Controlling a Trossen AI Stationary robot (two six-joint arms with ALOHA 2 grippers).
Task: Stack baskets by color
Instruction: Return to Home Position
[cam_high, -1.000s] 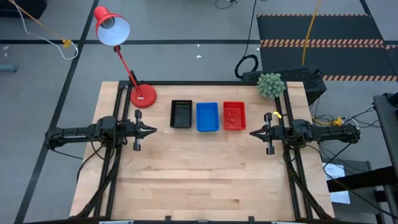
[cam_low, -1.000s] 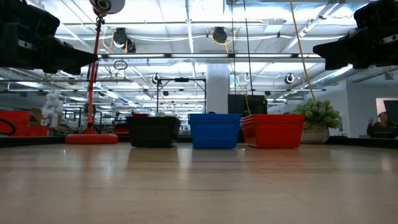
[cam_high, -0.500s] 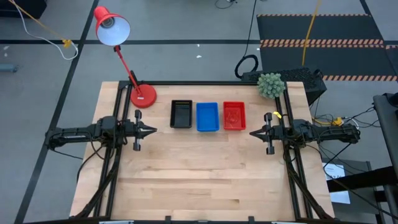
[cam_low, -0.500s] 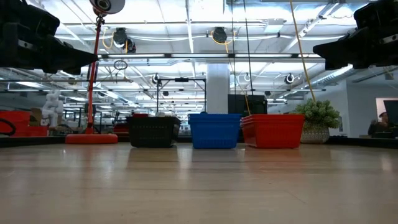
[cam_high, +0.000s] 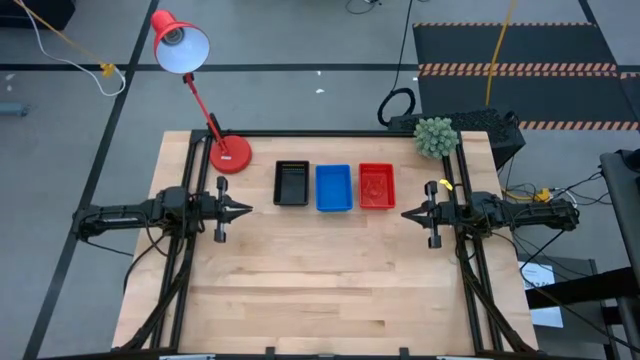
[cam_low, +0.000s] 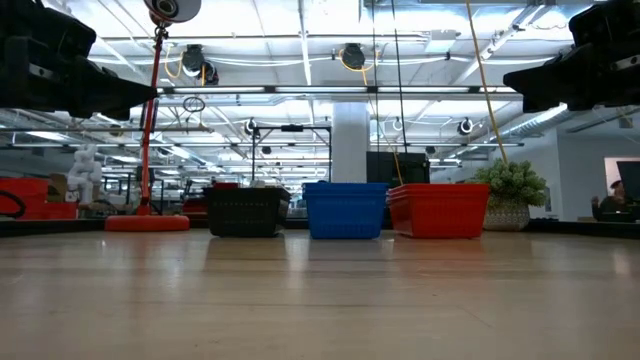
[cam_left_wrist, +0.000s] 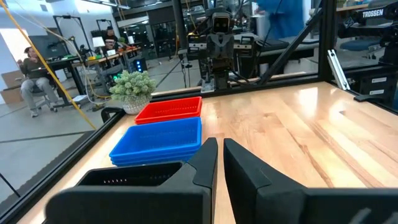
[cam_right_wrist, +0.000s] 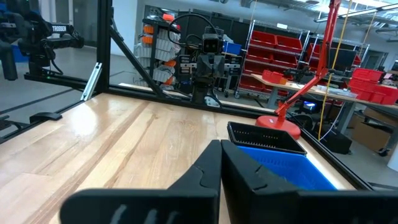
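My left end effector (cam_high: 247, 210) hangs over the left side of the desk (cam_high: 320, 290), fingers pressed together and holding nothing. My right end effector (cam_high: 405, 213) hangs over the right side, tips facing the left one, fingers likewise together and holding nothing. The baskets sit in a row between the two, a little toward the far edge from both tips. The black stack (cam_high: 292, 183) is nearest my left end effector, the blue stack (cam_high: 333, 187) is just beside it, and the red stack (cam_high: 377, 186) is nearest my right. All stand flat, apart from both end effectors. A lamp base (cam_high: 231, 154) sits beyond my left tips and a plant (cam_high: 434, 136) beyond my right.
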